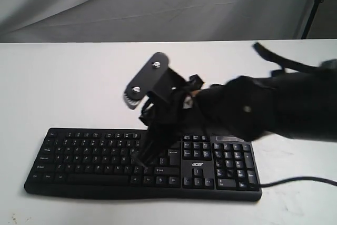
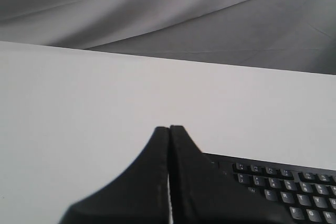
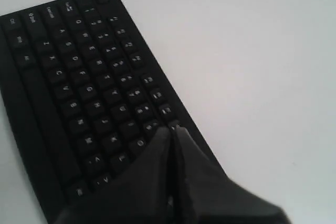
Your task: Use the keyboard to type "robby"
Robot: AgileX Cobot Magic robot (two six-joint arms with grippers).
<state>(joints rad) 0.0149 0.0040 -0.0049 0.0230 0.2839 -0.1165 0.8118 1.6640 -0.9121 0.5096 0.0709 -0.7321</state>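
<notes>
The black keyboard (image 1: 89, 154) with white legends lies near the table's front edge, number pad and "acer" logo to the right. My right gripper (image 1: 139, 157) reaches across from the right, shut and empty, with its tip down over the letter keys. In the right wrist view the closed fingertips (image 3: 172, 130) sit over the upper rows of the keyboard (image 3: 79, 77), near the O key; whether they touch a key I cannot tell. My left gripper (image 2: 169, 128) is shut on nothing, held off the left end of the keyboard (image 2: 283, 187). It does not show in the exterior view.
A thin black cable (image 1: 300, 180) runs past the keyboard's right end off to the right. The white table (image 1: 63, 82) extends behind and left of the keyboard. Grey cloth (image 1: 158, 3) hangs at the back.
</notes>
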